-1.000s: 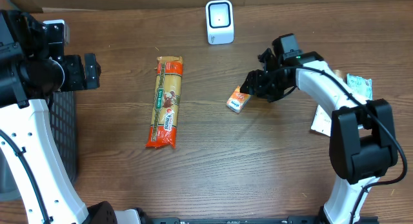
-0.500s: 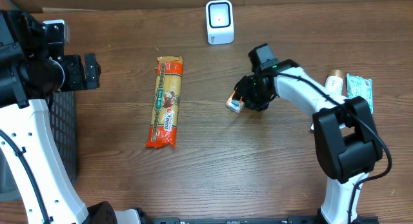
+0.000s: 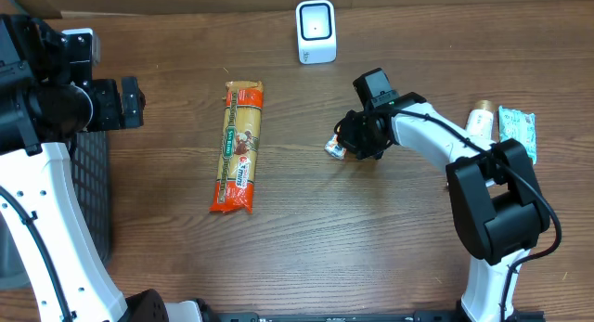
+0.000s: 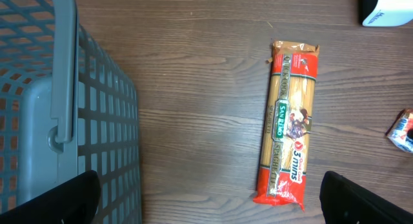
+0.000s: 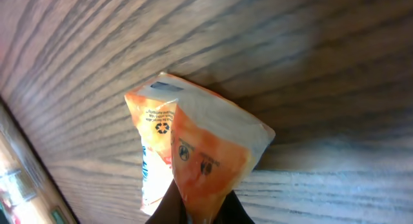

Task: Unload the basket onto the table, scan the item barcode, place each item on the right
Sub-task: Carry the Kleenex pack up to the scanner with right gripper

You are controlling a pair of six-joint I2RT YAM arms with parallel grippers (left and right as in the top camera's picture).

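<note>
Right jaws are pinched shut on the orange packet, which sits on the desk near the white scanner, slightly to its right. Left jaws gape wide and empty, far left of the scanner.

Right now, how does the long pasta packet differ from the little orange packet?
The pasta packet is long and narrow; the orange packet is short and far smaller. The pasta packet lies flat and free on the table; the orange packet is pinched in the right claw, its wrapper creased. Both have orange in their printed wrappers.
</note>
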